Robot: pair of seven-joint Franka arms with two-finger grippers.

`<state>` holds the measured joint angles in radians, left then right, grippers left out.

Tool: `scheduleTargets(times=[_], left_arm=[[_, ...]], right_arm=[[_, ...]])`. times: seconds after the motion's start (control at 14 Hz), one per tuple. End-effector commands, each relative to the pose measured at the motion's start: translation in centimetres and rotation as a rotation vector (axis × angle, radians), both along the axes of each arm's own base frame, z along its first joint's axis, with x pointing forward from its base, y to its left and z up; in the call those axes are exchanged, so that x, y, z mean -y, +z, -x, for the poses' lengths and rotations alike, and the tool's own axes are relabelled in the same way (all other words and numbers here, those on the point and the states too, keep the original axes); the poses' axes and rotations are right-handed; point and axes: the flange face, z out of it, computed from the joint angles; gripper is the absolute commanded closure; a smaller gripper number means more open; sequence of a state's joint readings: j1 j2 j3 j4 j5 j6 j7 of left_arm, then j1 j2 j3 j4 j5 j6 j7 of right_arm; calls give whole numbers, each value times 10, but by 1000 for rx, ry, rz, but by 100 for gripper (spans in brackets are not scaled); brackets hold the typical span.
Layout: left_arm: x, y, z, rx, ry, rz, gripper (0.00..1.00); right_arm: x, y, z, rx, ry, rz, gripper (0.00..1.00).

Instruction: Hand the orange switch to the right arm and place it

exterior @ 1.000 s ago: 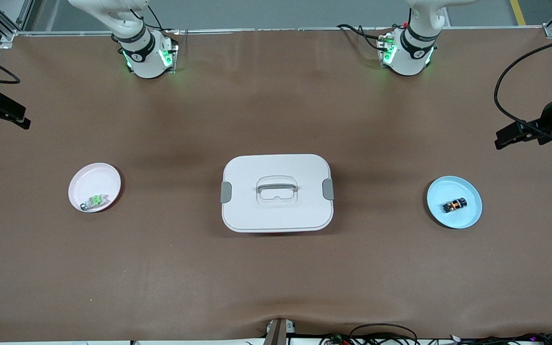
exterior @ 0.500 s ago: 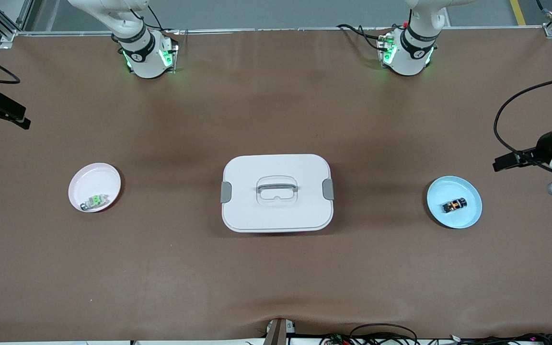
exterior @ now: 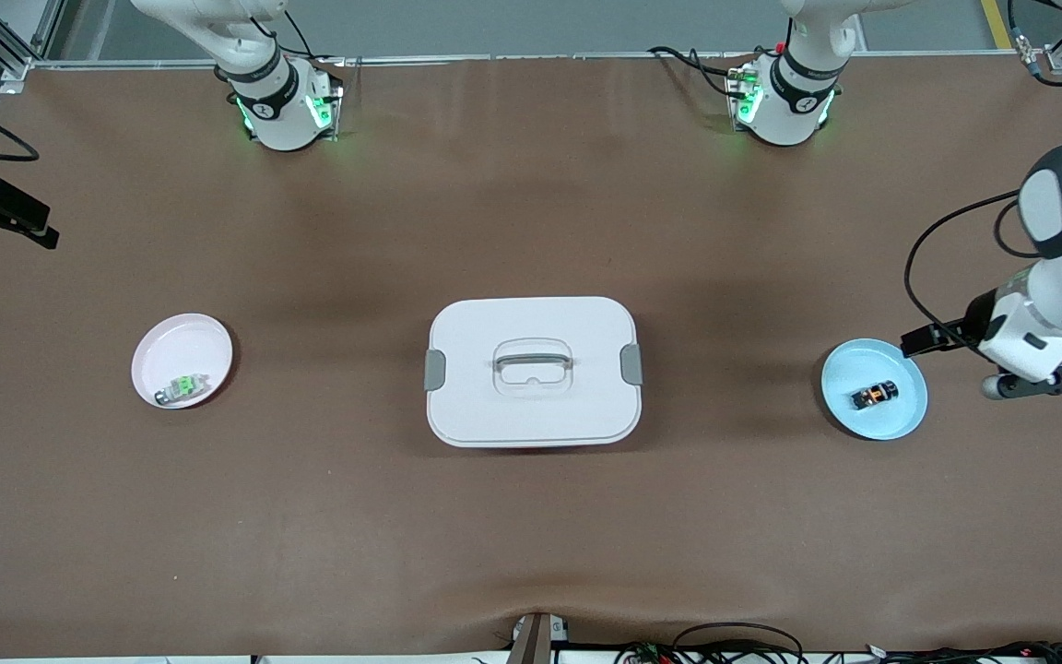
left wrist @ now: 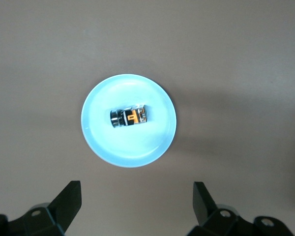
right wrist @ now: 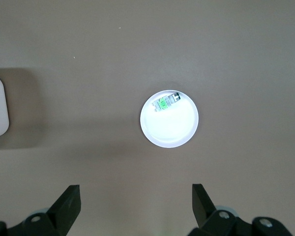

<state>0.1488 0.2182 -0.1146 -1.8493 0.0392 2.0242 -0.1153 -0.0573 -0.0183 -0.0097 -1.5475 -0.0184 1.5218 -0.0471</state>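
Left pincer [left wrist: 135,209] hangs spread wide above the orange switch [left wrist: 130,117], untouched on its blue dish [left wrist: 103,142]; everything remains.

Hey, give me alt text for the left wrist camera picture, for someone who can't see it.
An orange switch lies in the middle of a blue dish on a brown table, seen from straight above. The left hand hangs open above the table beside the dish, holding nothing.
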Motion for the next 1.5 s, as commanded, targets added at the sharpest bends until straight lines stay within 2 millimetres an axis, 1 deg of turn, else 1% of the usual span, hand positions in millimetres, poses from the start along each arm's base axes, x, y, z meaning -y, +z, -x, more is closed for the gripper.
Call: scheduleTargets(times=[0.0, 0.07, 0.21, 0.43, 0.64, 1.0, 1.07, 1.14, 1.29, 1.43], left_arm=[[0, -29, 13, 17, 7, -11, 0], [-2, -34, 13, 20, 13, -10, 0], [-11, -55, 9, 16, 28, -4, 0], [-13, -87, 10, 40, 28, 2, 0], [-21, -113, 8, 63, 40, 8, 0], [-22, -157, 2, 95, 38, 20, 0], [-26, -165, 1, 97, 43, 22, 0], [-31, -171, 1, 103, 52, 23, 0], [-32, -182, 1, 102, 55, 26, 0], [-32, -184, 1, 102, 56, 27, 0]], right_arm=[[-1, 4, -1, 4, -2, 8, 0], [-1, 4, -1, 4, -2, 8, 0], [-1, 4, -1, 4, -2, 8, 0], [-1, 4, -1, 4, -2, 8, 0], [-1, 4, -1, 4, -2, 8, 0], [-1, 4, -1, 4, -2, 8, 0], [-1, 4, -1, 4, -2, 8, 0], [-1, 4, -1, 4, -2, 8, 0], [-1, 4, -1, 4, -2, 8, 0], [-1, 4, -1, 4, -2, 8, 0]])
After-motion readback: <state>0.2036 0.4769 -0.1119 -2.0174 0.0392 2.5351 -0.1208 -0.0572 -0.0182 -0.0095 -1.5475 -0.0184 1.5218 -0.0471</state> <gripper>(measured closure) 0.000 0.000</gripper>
